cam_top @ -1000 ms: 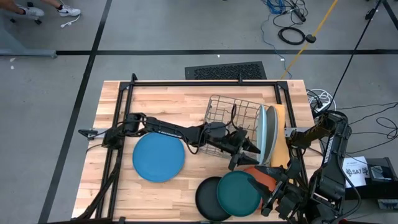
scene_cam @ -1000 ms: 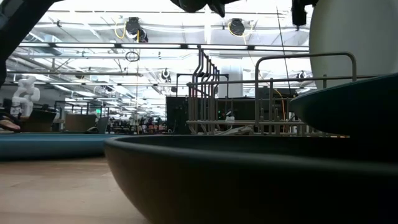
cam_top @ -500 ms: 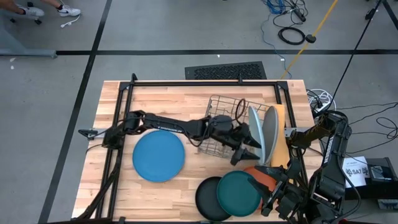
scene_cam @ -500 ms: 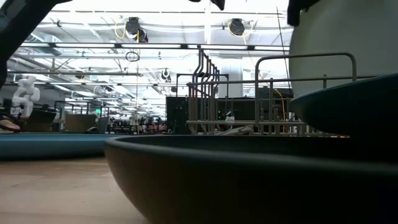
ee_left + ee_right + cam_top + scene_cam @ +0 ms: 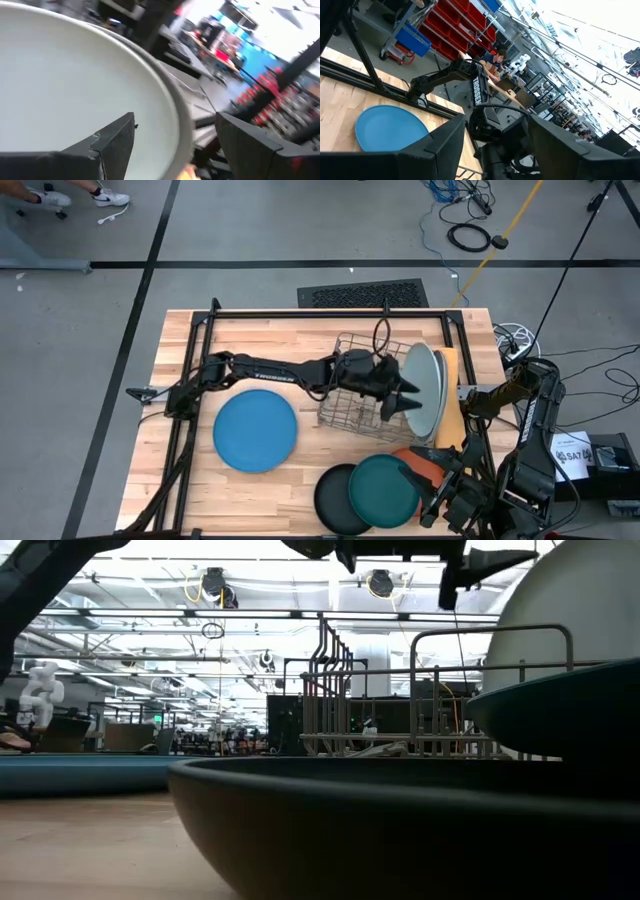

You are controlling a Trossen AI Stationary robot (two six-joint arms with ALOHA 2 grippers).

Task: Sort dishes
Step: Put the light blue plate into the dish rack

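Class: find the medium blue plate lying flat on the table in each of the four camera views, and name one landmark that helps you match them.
High view: medium blue plate lies flat, left of centre on the table.
Low view: a thin blue band at the far left edge.
Left wrist view: not in it.
Right wrist view: lower left, flat on the wood.
Shared landmark: the left arm, seen in the high and right wrist views.

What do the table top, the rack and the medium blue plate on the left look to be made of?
Table top: wood, butcher-block style, going by the pale glued strips and grain. Wire rack: thin metal wire, plain grey, see-through grid. Medium blue plate: an even matte blue with no shine; it could be plastic, melamine or glazed ceramic, which the look leaves open.
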